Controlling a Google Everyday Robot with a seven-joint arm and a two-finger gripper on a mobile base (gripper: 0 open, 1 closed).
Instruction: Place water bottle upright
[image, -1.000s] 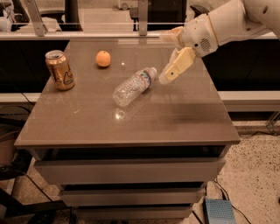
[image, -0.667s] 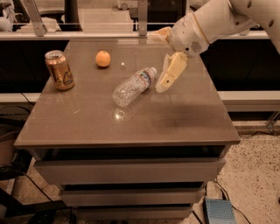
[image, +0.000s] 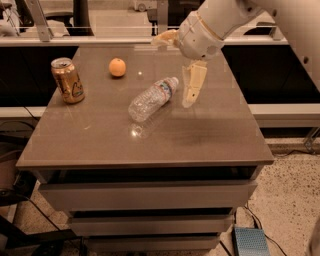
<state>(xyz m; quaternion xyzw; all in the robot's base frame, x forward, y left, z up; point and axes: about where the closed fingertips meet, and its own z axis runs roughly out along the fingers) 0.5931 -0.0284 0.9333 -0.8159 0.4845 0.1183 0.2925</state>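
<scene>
Plainly, the brown table (image: 200, 135) took up most of the view, a flat top over a stack of drawers (image: 150, 194); the white arm (image: 225, 20) reached in from the upper right over its far side; the gripper (image: 172, 71) hung above the table's back half with its two tan fingers spread wide apart and nothing between them, one finger (image: 193, 84) pointing down and ending just beside the bottle's cap, the other (image: 165, 38) jutting left near the far edge.

The water bottle (image: 149, 102) lay on its side near the middle of the table, not upright; it was clear ribbed plastic, its white cap (image: 174, 81) aimed toward the upper right and the lower finger, a narrow red, white and blue label band (image: 163, 90) wrapped near the neck, its base toward the front left; whether cap and finger touched I could not tell.

A gold drink can (image: 67, 80) stood upright near the left edge, well apart from the bottle; a small orange (image: 117, 67) sat behind, between can and gripper.
</scene>
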